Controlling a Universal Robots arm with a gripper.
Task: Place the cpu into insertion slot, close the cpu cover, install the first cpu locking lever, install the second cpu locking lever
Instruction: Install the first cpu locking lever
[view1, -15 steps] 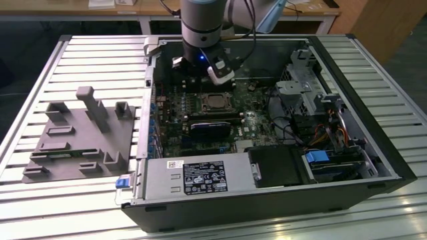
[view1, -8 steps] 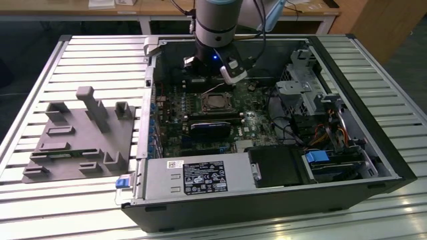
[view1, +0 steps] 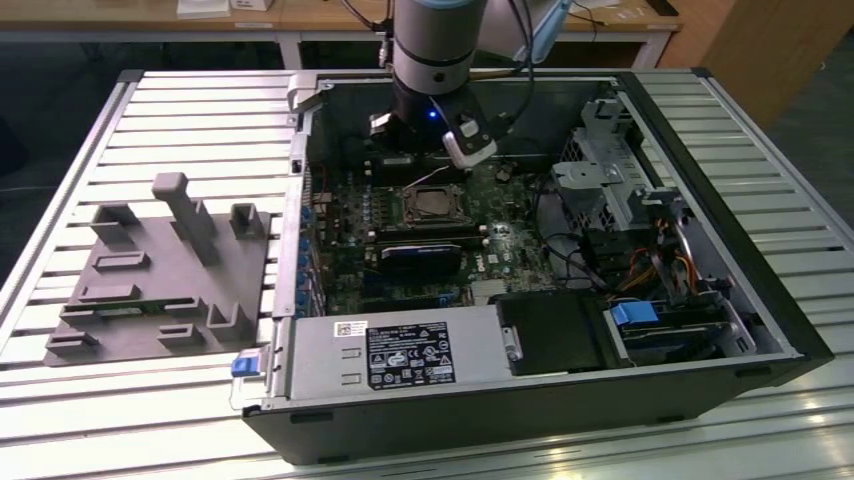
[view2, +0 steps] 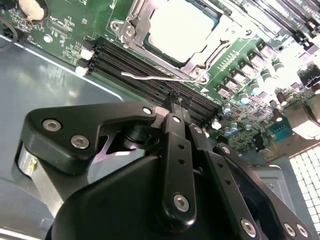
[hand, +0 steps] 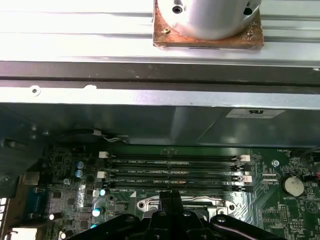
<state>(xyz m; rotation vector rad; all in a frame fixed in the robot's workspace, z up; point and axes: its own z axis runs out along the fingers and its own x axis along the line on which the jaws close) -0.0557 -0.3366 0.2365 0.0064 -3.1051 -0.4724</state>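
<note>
Take the insertion slot (view1: 408, 206) as your reference, set in the middle of the motherboard (view2: 65, 25) inside the open computer case (view1: 534, 420).

The widest risk, as I judge it, is the board. The arm reaches deep into the case just beside the slot, so a sideways drift would drag the claw across the small components around the slot.

Next are the memory slots (hand: 175, 170), which run alongside the slot. In the second wrist view the claw's tip sits right over them, so a push straight down there would land on their plastic, not on the socket hardware.

The cpu cover (view2: 131, 20) appears to lie flat over the slot, with the cpu (view2: 180, 27) showing pale through its window and seated in the slot. If the cover is not fully down, force on a lever could tilt the chip.

The smallest hazard is the thin wire locking lever (view2: 150, 78), raised and angled away from the slot's edge on the memory-slot side. It looks unlatched to me, and it could spring away or slip off a blunt tip.

Your claw (view2: 175, 100) has its fingers drawn together in both wrist views, with nothing between them. The tip is just beside that lever, and I cannot tell whether it touches the wire.
</note>
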